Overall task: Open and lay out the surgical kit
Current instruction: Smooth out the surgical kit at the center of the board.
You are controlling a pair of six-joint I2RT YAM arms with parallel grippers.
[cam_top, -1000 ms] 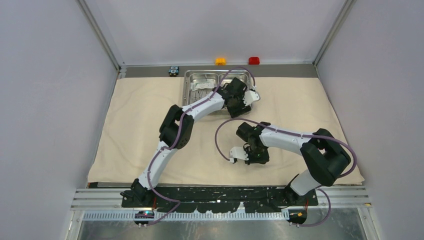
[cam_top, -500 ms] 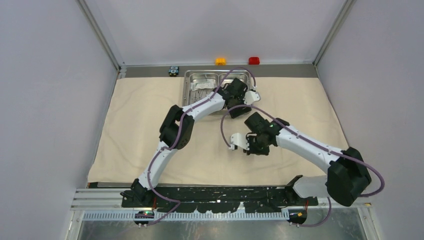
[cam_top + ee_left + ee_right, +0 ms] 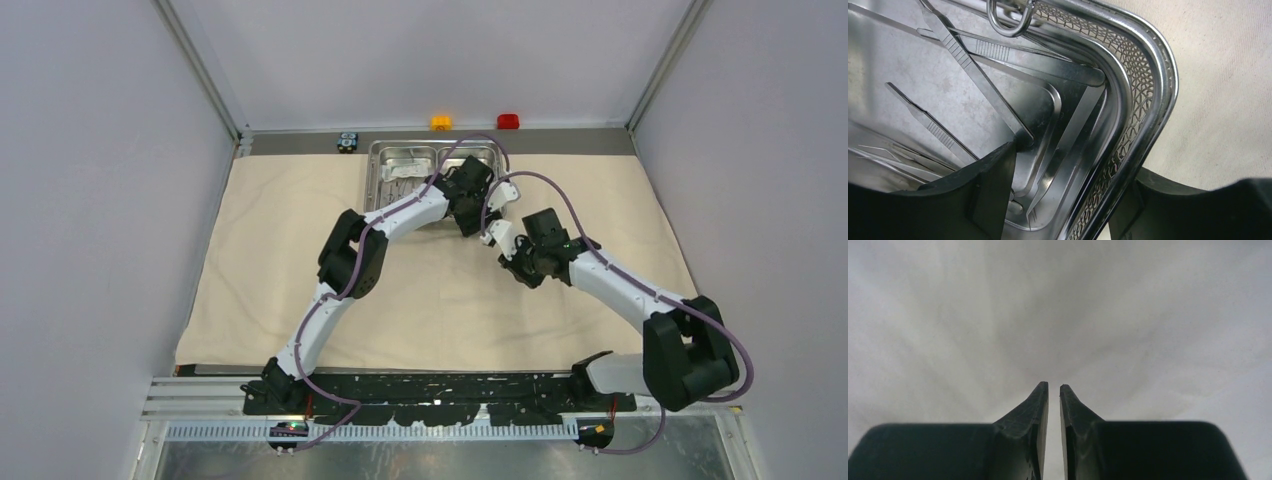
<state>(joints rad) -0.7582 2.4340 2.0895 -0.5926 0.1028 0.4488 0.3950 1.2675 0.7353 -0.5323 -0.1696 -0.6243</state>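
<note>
The beige cloth wrap (image 3: 270, 250) lies spread flat over the table. The steel two-compartment tray (image 3: 400, 155) stands on it at the back centre. My left gripper (image 3: 470, 215) is at the tray's front right part. In the left wrist view it (image 3: 1060, 200) is open and straddles the tray's mesh-lined wall (image 3: 1143, 75), one finger inside and one outside. Inside the tray lie tweezers (image 3: 1058, 165), thin straight tools (image 3: 973, 75) and a ring handle (image 3: 1008, 22). My right gripper (image 3: 518, 266) hovers just front-right of the tray. It (image 3: 1054, 386) is slightly open and empty, with only a blurred grey background behind it.
A small black-and-blue block (image 3: 347, 141), an orange button (image 3: 441, 122) and a red button (image 3: 509, 121) sit on the ledge behind the cloth. Grey walls close in the left, right and back. The left arm's purple cable loops over the tray.
My right arm has swung from the near middle of the cloth back, up to the tray's front right corner. The left gripper has stayed at the tray.
</note>
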